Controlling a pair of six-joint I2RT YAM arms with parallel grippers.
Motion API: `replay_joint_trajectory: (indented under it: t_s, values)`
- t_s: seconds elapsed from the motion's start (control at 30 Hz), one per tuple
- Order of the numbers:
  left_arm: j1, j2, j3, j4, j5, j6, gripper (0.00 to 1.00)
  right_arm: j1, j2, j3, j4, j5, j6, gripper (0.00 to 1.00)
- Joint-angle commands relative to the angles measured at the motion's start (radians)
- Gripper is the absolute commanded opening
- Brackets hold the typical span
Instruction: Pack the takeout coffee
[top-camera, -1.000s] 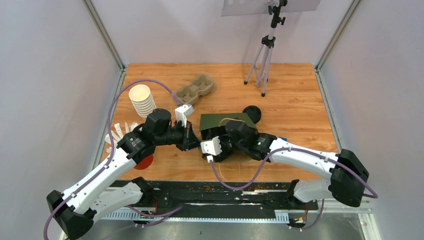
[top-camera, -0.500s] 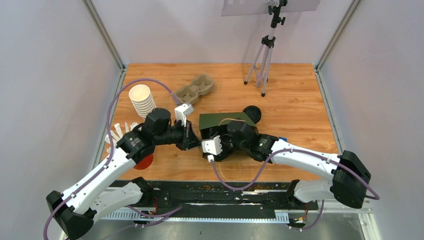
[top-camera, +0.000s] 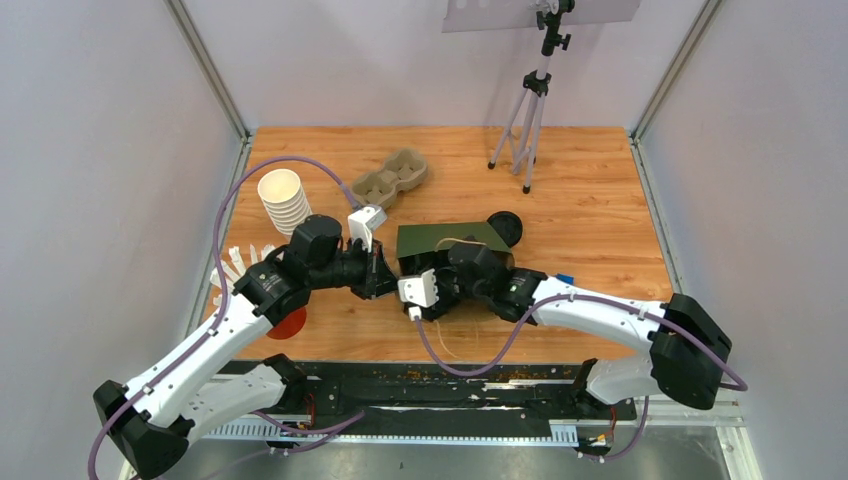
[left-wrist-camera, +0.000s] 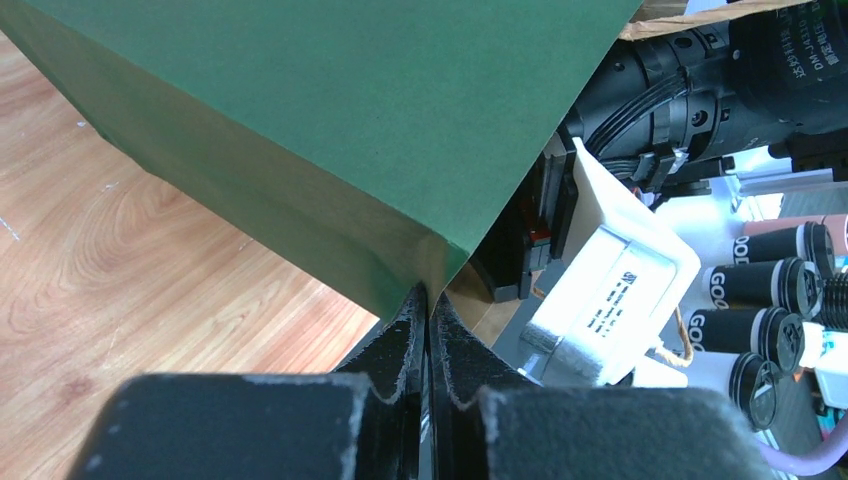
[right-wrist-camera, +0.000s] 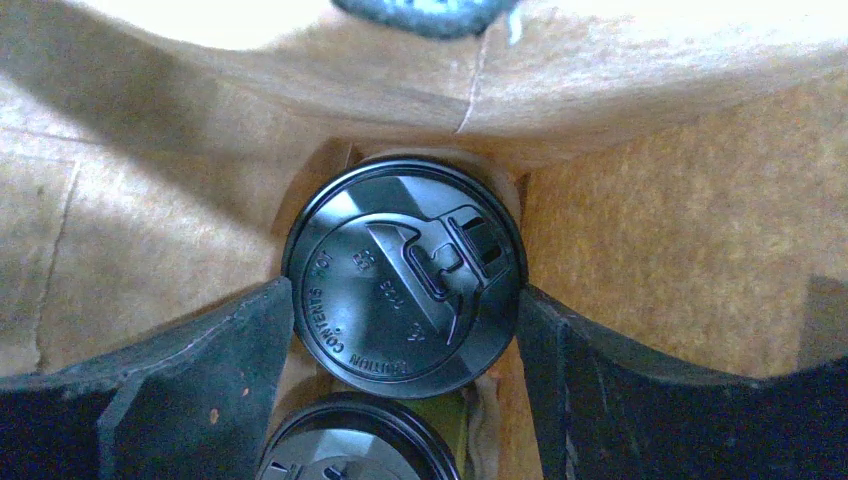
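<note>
The left pincer (left-wrist-camera: 428, 300) pinches the dark green paper bag (left-wrist-camera: 330, 100) by its corner to steady its mouth, while the right pincer (right-wrist-camera: 405, 300), reaching inside, appears to grip, jaws wide, the round black plastic lid (right-wrist-camera: 400, 250) of one takeout cup, seating it beside a second black lid (right-wrist-camera: 350, 445).

The right arm (top-camera: 600, 313) has barely moved, keeping the right gripper (right-wrist-camera: 403, 295) and its lidded cup (right-wrist-camera: 400, 250) inside the green bag (top-camera: 425, 240) — itself barely shifted.

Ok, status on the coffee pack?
Left end effector pinches green bag edge. Right end effector inside bag, gripping lidded cup. Second lidded cup already inside. Nothing seen blocking.
</note>
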Motion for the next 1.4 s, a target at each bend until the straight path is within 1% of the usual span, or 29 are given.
replay_joint_trajectory:
  t_s: [0.0,0.17,0.5,0.57,0.83,1.1,1.3,1.37]
  values:
    - [0.001,0.000,0.044,0.039,0.028,-0.015,0.06,-0.007,0.043,0.018,0.054,0.053,0.037,0.80]
    - [0.001,0.008,0.045,0.044,0.033,-0.017,0.06,-0.006,0.061,0.010,0.073,0.083,0.050,0.80]
    - [0.001,0.009,0.046,0.044,0.035,-0.013,0.06,-0.006,0.075,-0.019,0.099,0.087,0.060,0.80]
    - [0.001,0.009,0.047,0.044,0.035,-0.013,0.06,-0.006,0.079,-0.023,0.133,0.122,0.062,0.80]
    - [0.001,0.011,0.047,0.044,0.038,-0.012,0.06,-0.007,0.077,-0.036,0.157,0.129,0.072,0.85]
    - [0.001,0.019,0.046,0.046,0.038,-0.010,0.06,-0.006,0.016,-0.014,0.113,0.128,0.081,0.94]
    - [0.001,0.018,0.047,0.047,0.035,-0.011,0.06,-0.006,-0.013,0.005,0.048,0.103,0.083,0.95]
    - [0.001,0.018,0.047,0.046,0.035,-0.013,0.06,-0.007,-0.016,0.010,0.033,0.060,0.085,0.95]
